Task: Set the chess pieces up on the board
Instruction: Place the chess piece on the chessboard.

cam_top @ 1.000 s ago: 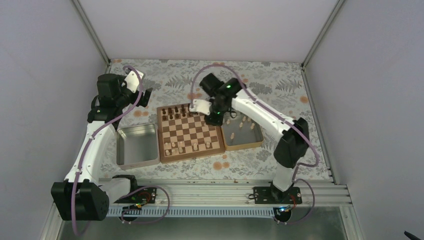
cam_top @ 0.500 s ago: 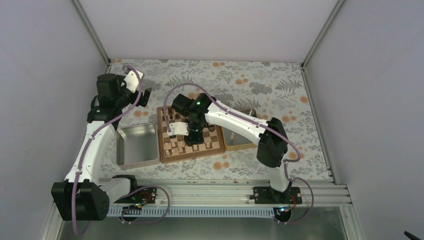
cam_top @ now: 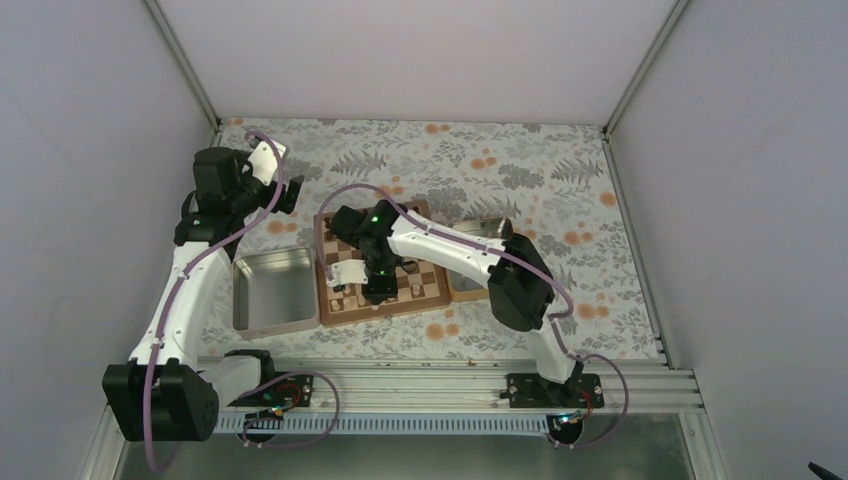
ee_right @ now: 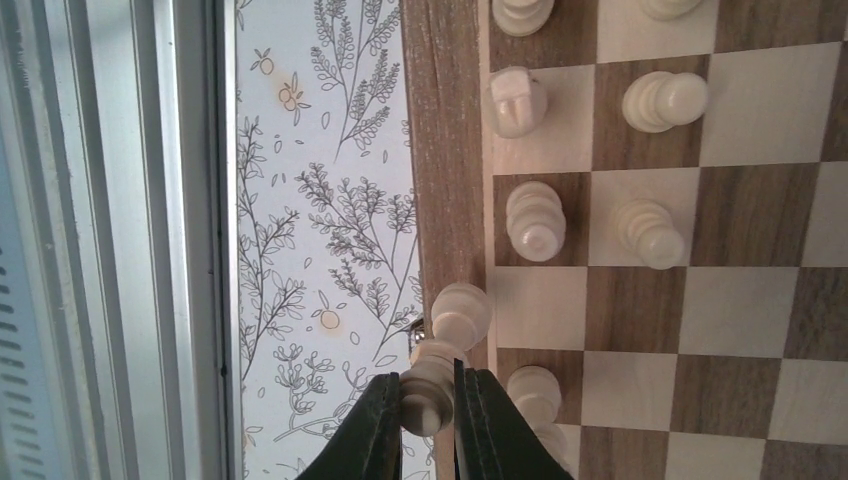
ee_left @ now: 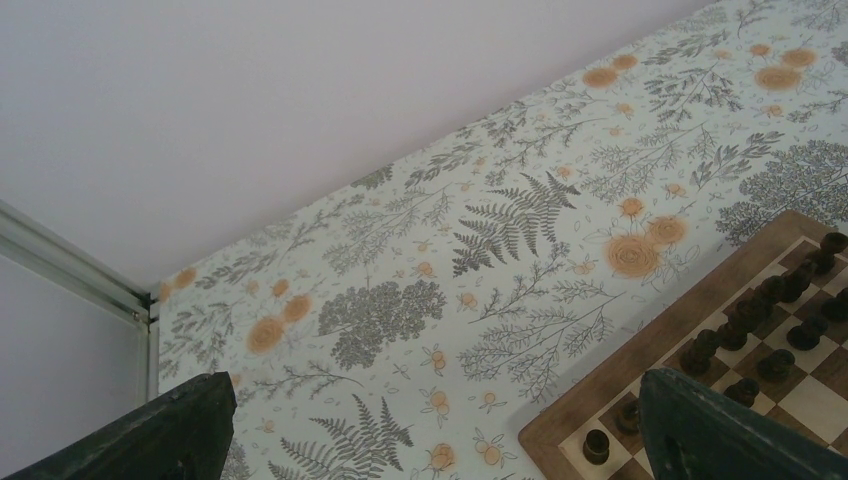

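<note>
R pincer sits low in the wrist view, about mid-width. Its fingers are nearly shut, clamped on one pale piece. The piece's long axis seems to run along the fingers, up-frame & a bit right. The knob just above the tips could be its head or a separate piece; can't tell. The held piece hangs over the brown border of the board, at the edge, not yet over a square. Key relation: the squares all lie to the right of the pincer. The nearest column already has standing pale pieces, one above and one just right of the tips. Between them is a bare light square, up-right of the tips. Prob. that's the target, so the next move looks like a short shift right/up-frame, then lowering w/o knocking the neighbours. In the top view the R arm reaches over the board's lower-left part. L pincer is upper left, off the board & well apart. Its wrist view shows it wide open & empty over the floral tabletop, w/ dark pieces at frame right. R arm is clearly nearer.
</note>
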You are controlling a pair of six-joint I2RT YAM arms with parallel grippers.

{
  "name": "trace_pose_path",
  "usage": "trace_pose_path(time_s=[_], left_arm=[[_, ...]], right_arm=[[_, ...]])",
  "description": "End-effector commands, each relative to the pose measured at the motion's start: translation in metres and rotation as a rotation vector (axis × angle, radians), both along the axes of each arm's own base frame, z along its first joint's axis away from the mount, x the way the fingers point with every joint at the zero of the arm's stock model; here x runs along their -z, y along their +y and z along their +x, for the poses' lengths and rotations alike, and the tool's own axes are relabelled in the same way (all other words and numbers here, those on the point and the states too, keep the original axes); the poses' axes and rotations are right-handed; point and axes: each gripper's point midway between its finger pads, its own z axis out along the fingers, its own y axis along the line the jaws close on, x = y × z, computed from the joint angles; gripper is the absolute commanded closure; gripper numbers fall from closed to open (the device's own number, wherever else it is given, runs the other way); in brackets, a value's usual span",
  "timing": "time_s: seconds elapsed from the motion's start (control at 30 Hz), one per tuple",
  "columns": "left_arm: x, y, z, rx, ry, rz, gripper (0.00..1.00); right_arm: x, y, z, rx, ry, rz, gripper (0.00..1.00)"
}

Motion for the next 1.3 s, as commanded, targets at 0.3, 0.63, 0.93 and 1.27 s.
trace_pose_path(time_s=[0.3, 0.63, 0.93, 1.27], left_arm=[[-0.002, -0.002, -0.005, 0.020, -0.012, -0.001, 0.00], [-0.003, -0.002, -0.006, 0.020, -0.015, 0.000, 0.00], [-0.001, -0.002, -0.006, 0.025, -0.012, -0.002, 0.00], [-0.001, -0.002, -0.006, 0.025, -0.011, -0.002, 0.00]], right_arm=[[0.004, 0.003, 0.012, 0.005, -0.035, -0.017, 0.94], [0.008, 0.004, 0.023, 0.022, -0.053, -0.027, 0.94], [0.009, 0.000, 0.031, 0.037, -0.057, -0.031, 0.94], [0.010, 0.002, 0.035, 0.041, -0.061, -0.031, 0.94]])
